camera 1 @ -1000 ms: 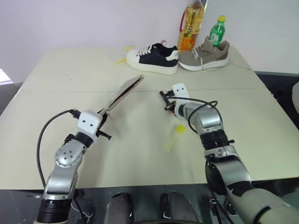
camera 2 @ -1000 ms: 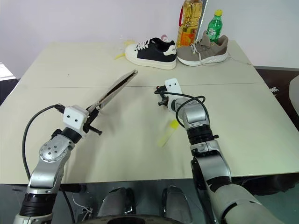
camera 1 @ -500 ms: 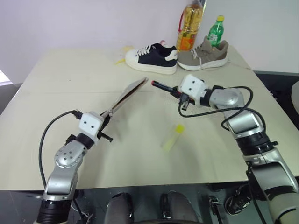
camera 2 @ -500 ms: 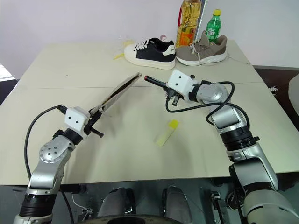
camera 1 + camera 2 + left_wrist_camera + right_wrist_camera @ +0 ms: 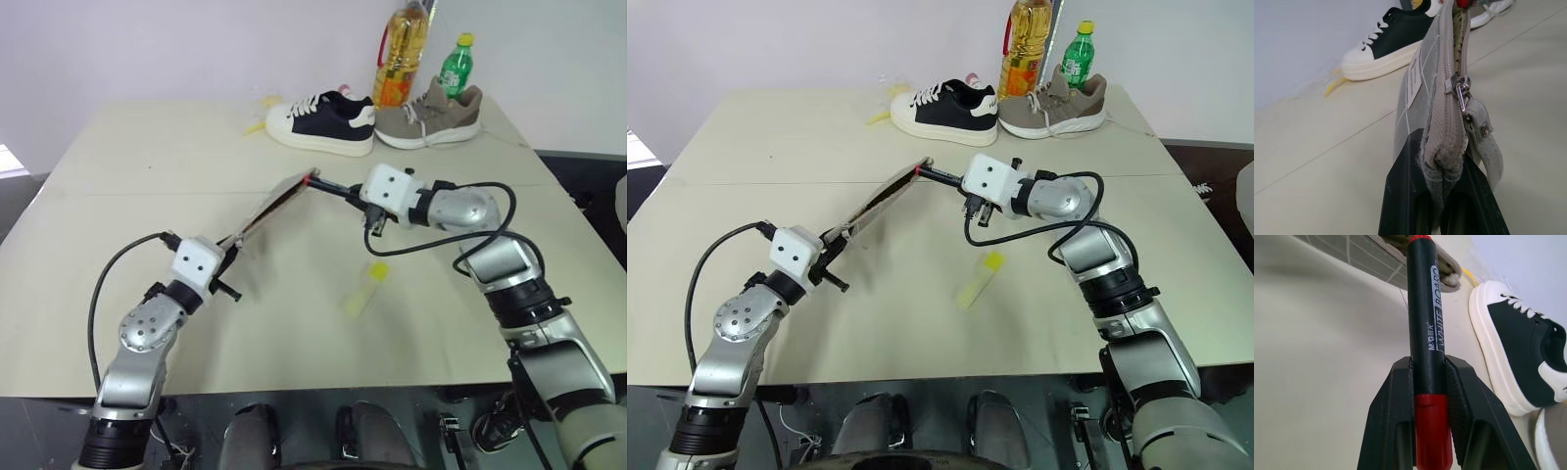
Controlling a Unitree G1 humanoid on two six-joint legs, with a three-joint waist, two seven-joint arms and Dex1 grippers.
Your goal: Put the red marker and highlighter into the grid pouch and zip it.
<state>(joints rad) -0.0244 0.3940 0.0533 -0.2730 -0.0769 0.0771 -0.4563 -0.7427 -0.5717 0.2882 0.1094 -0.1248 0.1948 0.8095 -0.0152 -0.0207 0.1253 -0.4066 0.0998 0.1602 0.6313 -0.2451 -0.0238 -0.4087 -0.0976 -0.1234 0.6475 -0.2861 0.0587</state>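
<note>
At the far edge of my table [image 5: 118,323] stand a black-and-white sneaker [image 5: 320,121] and a grey sneaker [image 5: 431,117], side by side. Behind them stand an oil bottle [image 5: 402,54] and a green bottle [image 5: 454,65].

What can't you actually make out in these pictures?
- Inside of the grid pouch: left wrist view, hidden by its own fabric lips.
- Tip of the red marker: right wrist view, hidden at the pouch's opening.
- Label on the green bottle: head views, too small.
- Highlighter markings: too small.
</note>
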